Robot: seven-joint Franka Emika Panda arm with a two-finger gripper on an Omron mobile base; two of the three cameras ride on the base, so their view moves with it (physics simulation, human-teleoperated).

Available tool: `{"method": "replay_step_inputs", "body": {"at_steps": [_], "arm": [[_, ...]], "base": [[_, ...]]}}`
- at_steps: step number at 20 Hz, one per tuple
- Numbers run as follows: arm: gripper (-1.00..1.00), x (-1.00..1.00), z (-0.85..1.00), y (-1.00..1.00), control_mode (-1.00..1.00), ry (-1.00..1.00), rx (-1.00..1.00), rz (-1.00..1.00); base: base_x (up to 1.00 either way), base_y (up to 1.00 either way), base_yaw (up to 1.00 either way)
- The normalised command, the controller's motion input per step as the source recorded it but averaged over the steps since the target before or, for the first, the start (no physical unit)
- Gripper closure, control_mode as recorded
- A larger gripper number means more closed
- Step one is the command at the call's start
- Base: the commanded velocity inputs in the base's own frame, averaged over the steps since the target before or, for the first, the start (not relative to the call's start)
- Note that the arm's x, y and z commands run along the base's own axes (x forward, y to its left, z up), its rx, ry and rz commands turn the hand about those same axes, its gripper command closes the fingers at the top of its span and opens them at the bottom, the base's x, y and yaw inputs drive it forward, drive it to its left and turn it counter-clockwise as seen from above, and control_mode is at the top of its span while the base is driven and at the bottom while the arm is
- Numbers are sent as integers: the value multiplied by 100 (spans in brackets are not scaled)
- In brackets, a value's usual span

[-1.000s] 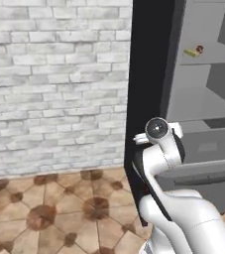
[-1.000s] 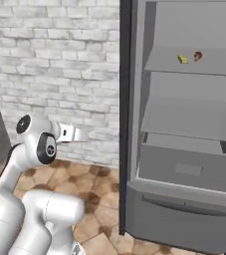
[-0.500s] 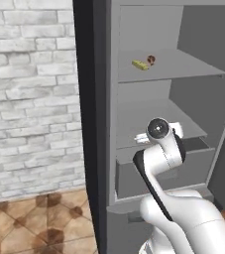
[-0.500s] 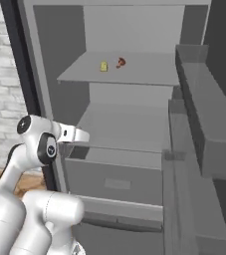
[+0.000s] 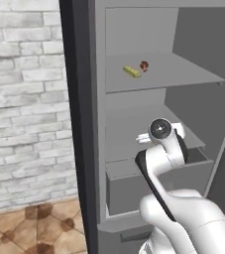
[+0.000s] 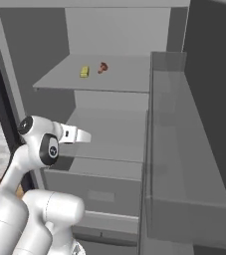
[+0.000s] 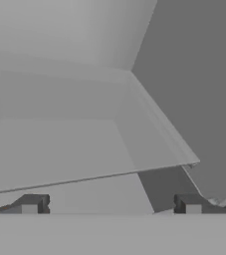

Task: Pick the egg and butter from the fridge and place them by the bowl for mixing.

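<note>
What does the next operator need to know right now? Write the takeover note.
Gripper: open, holding nothing, pointing into the fridge at a lower shelf level.
Egg and butter: side by side on the upper shelf, a small gap between them, above the hand's level.
Done: fridge door is open and the arm faces the shelves.
Left: raise the hand, pick the egg, pick the butter, set both by the bowl.
</note>
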Motion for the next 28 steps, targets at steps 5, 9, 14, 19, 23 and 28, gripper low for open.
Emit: {"method": "replay_step_inputs", "body": {"at_steps": [5, 9, 14, 19, 23, 28], "arm": [[-100, 0, 0, 0, 100, 0, 0, 0], [-100, 0, 0, 0, 100, 0, 0, 0], [-100, 0, 0, 0, 100, 0, 0, 0], [-100, 0, 0, 0, 100, 0, 0, 0], [-100, 0, 0, 0, 100, 0, 0, 0], [-100, 0, 0, 0, 100, 0, 0, 0]], "base": [[86, 2, 0], [100, 0, 0], [90, -24, -1], [34, -32, -6], [15, -1, 0], [56, -13, 0]]}}
